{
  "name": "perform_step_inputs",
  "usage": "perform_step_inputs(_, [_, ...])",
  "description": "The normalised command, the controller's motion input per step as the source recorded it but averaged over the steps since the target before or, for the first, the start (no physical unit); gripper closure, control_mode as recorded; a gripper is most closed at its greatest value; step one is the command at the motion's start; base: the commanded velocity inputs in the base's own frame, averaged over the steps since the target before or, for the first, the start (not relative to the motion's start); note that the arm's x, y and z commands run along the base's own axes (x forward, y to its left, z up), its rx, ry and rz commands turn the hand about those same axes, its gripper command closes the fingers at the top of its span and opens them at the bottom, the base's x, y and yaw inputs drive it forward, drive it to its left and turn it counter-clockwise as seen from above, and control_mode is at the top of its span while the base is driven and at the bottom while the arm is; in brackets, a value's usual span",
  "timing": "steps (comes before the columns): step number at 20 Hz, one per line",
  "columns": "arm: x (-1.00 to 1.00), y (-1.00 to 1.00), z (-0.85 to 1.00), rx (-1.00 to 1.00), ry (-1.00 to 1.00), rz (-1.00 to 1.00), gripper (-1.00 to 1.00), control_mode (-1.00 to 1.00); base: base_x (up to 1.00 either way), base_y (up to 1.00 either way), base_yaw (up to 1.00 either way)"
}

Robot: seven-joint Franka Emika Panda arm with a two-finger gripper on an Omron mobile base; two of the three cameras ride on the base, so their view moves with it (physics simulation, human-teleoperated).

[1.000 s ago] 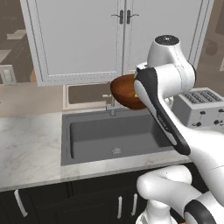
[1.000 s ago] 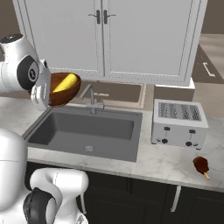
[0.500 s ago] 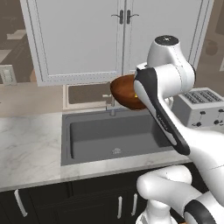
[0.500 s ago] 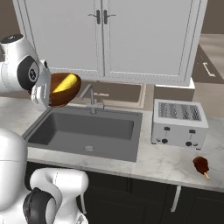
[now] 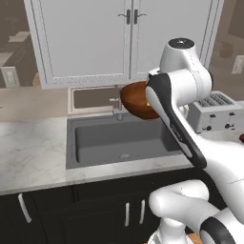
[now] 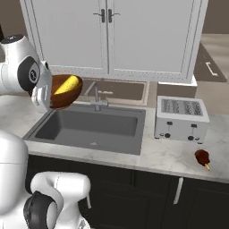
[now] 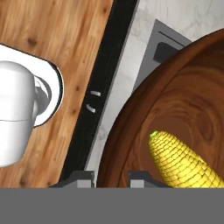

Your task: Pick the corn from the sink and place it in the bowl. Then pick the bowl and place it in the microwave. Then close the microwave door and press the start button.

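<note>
The gripper (image 7: 111,177) is clamped on the rim of the bowl (image 6: 64,93), holding it tilted in the air above the sink's (image 6: 89,127) back left corner, the corn (image 7: 183,162) lying inside it.

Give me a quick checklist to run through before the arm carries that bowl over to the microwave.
1. Corn inside the bowl: ok, it lies in the bowl's hollow in the hand view.
2. Pincer clamped on the bowl rim: ok, one finger shows on each side of the rim.
3. Bowl lifted off the counter: ok, it hangs above the sink.
4. Bowl level enough to keep the corn in: not ok, it looks strongly tilted in both base views.
5. Microwave open and reachable: cannot tell.
6. Faucet apart from the bowl: ok, a gap shows in the right base view.
</note>
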Motion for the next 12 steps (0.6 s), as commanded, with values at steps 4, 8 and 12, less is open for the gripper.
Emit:
perform_step_inputs(4, [0.00, 0.00, 0.00, 0.00, 0.00, 0.00, 1.00, 1.00, -0.27, -0.08, -0.01])
perform_step_inputs(8, [0.00, 0.00, 0.00, 0.00, 0.00, 0.00, 1.00, 1.00, -0.08, -0.14, 0.02])
perform_step_inputs(12, [0.00, 0.00, 0.00, 0.00, 0.00, 0.00, 1.00, 1.00, -0.29, -0.13, 0.43])
